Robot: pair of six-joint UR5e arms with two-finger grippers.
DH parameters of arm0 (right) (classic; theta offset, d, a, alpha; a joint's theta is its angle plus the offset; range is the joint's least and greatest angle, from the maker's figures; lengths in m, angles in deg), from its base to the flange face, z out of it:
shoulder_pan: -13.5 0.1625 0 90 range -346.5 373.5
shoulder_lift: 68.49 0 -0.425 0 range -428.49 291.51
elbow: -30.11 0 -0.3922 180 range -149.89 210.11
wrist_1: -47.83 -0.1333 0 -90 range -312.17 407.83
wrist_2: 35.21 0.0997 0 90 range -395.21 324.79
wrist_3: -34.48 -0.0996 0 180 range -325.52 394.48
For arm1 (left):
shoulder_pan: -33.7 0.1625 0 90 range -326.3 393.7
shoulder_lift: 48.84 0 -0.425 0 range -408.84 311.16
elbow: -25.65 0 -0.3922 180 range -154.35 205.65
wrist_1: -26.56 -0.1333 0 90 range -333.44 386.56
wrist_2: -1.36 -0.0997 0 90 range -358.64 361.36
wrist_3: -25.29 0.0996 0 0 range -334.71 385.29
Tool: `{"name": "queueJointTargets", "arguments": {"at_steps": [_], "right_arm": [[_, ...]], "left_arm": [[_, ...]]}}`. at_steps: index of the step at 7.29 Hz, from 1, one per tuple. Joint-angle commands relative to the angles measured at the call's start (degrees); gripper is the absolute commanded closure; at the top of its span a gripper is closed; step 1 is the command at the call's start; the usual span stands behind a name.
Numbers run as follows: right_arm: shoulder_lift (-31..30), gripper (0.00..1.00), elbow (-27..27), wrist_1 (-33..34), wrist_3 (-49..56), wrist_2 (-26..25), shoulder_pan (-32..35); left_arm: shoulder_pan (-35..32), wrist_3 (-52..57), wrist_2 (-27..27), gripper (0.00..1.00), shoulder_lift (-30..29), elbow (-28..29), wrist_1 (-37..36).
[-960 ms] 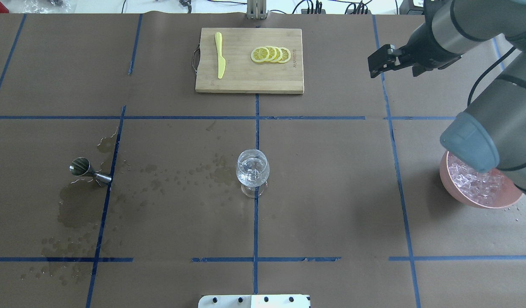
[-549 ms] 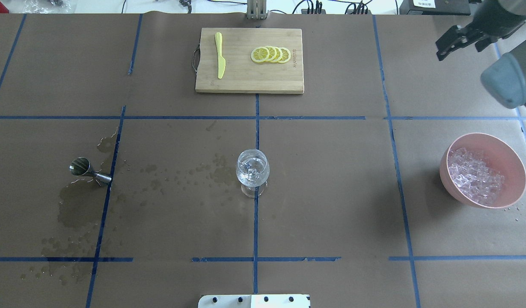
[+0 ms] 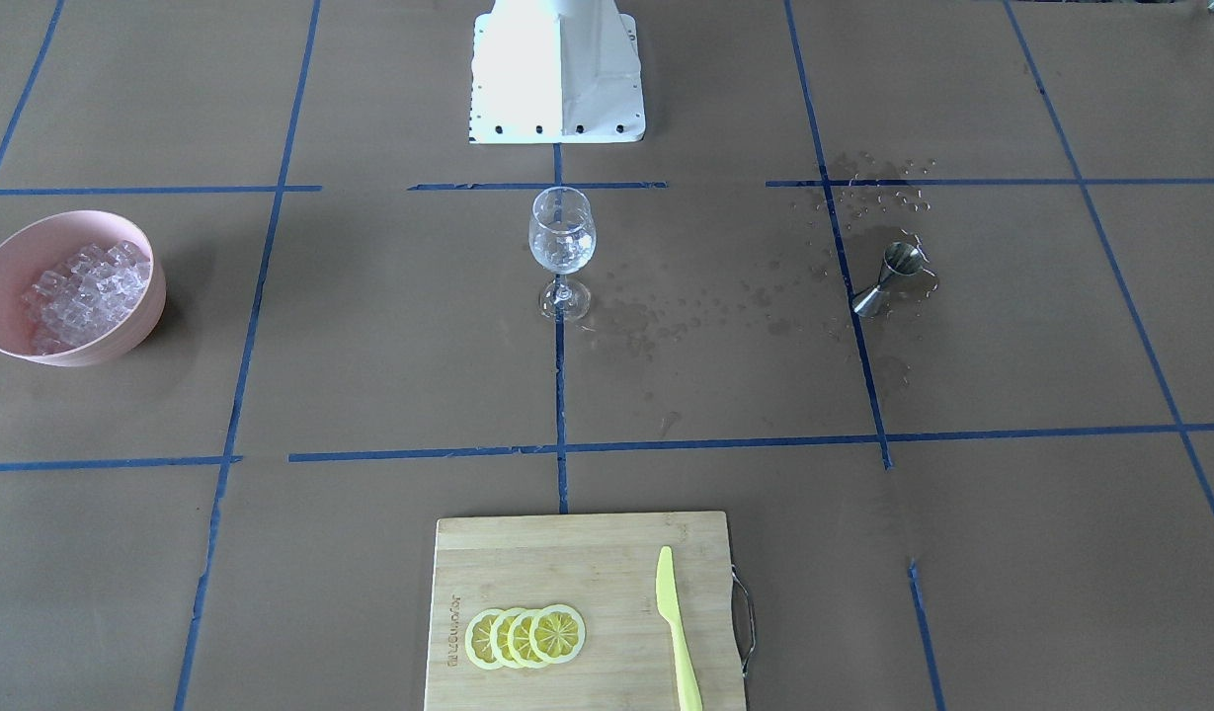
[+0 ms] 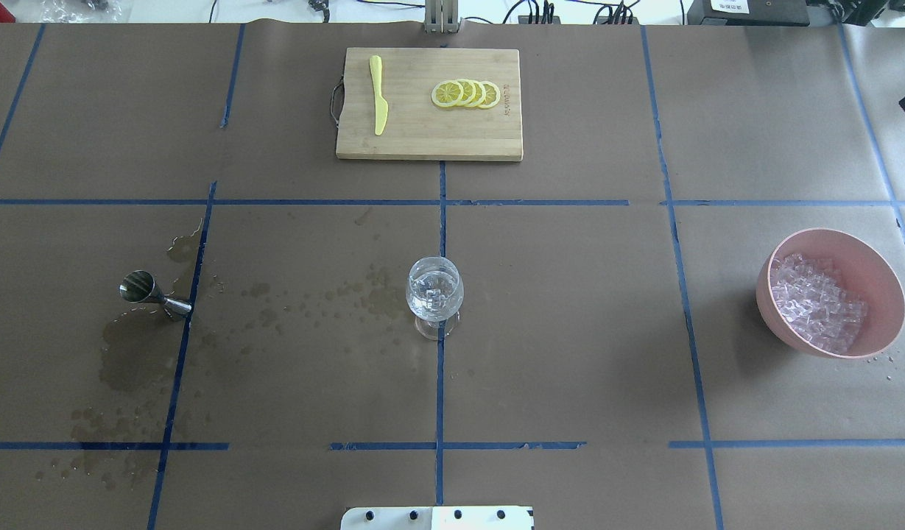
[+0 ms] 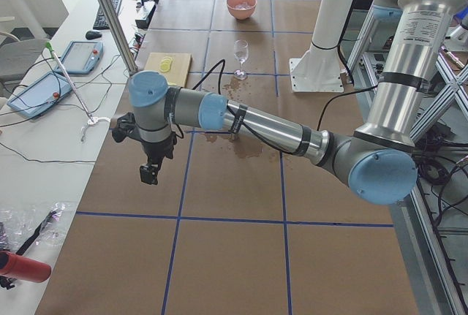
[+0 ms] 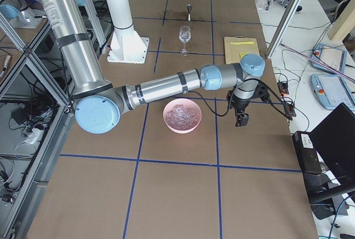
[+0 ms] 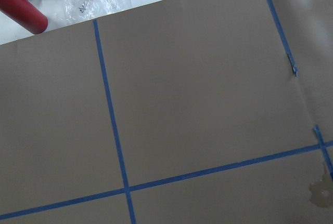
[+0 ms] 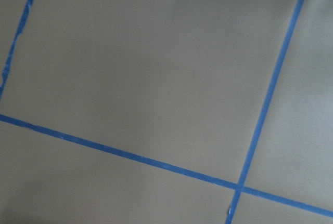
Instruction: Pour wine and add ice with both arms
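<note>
The left gripper point(image 5: 149, 175) and right gripper point(image 6: 241, 121) hang well apart from the wine glass point(image 4: 425, 313) holding ice point(image 4: 436, 289), jaws wide open; parking should stay high.

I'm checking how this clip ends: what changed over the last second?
The right arm swung away to the overhead view's right, uncovering the pink bowl of ice; only a sliver of it shows at that edge now. Nothing was taken or released. The wine glass, jigger and cutting board stayed put.
</note>
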Motion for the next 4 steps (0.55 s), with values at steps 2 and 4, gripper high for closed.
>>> {"name": "queueJointTargets", "arguments": {"at_steps": [2,4], "right_arm": [[-4.2,0.0,-0.3,-0.1,0.6,0.1,2.4],[-7.5,0.0,-0.2,-3.8,0.6,0.7,3.6]], "left_arm": [[-0.7,1.8,-0.2,0.0,5.9,1.6,0.2],[-0.6,1.6,-0.1,0.0,6.8,2.8,0.1]]}}
